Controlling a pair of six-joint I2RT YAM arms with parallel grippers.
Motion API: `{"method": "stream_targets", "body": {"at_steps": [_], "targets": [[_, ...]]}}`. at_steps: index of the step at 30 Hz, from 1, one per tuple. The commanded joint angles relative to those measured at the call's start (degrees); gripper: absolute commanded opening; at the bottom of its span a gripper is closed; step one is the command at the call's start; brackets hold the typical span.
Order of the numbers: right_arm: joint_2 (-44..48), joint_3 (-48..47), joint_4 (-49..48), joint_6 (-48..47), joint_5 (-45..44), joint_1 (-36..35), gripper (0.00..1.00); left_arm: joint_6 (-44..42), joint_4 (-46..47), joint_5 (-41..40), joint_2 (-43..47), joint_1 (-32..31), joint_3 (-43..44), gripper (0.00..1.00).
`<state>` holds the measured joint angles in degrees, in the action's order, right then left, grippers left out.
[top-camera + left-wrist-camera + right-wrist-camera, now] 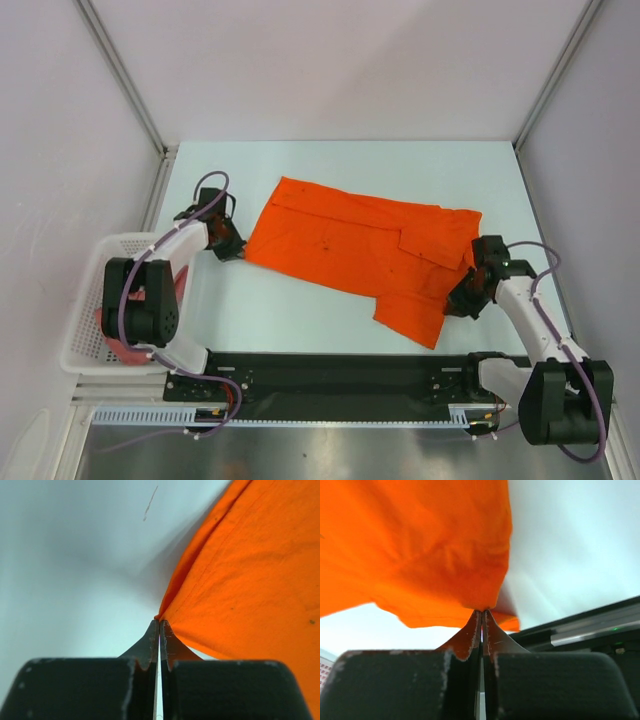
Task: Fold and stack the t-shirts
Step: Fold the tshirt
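An orange t-shirt (360, 245) lies spread and partly folded across the middle of the table. My left gripper (233, 250) is at its near-left corner. In the left wrist view that gripper (159, 623) is shut, with the corner of the orange t-shirt (250, 580) pinched at its tips. My right gripper (463, 300) is at the shirt's right edge. In the right wrist view it (482, 613) is shut on a fold of the orange cloth (420, 555), which is lifted slightly there. A salmon-pink t-shirt (118, 348) shows in the basket, mostly hidden by the left arm.
A white lattice basket (85, 300) stands off the table's left edge beside the left arm's base. A black rail (340, 375) runs along the near edge between the two arm bases. Grey walls close in the back and sides.
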<state>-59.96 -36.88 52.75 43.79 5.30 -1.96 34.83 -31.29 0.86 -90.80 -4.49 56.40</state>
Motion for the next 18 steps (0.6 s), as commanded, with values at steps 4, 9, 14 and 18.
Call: {"method": "stream_targets", "body": {"at_steps": [4,9,14,18], "targets": [[-7.26,-10.30,-1.68,-9.33,1.73,6.78,0.00,-1.61,0.00,-0.25,-1.12,-0.96,8.35,0.00],[-15.70,-20.92,-3.27,-12.67,3.40,9.86,0.00,-0.99,-0.18,0.28,-5.87,-1.83,14.60,0.00],[-23.96,-28.41,-3.97,-15.13,3.84,10.92,0.00,-0.82,-0.26,0.02,-11.05,-1.84,20.49,0.00],[-29.32,-34.29,-4.32,-16.89,4.19,11.27,0.00,-0.12,-0.35,0.72,-14.39,-1.84,24.19,0.00]]}}
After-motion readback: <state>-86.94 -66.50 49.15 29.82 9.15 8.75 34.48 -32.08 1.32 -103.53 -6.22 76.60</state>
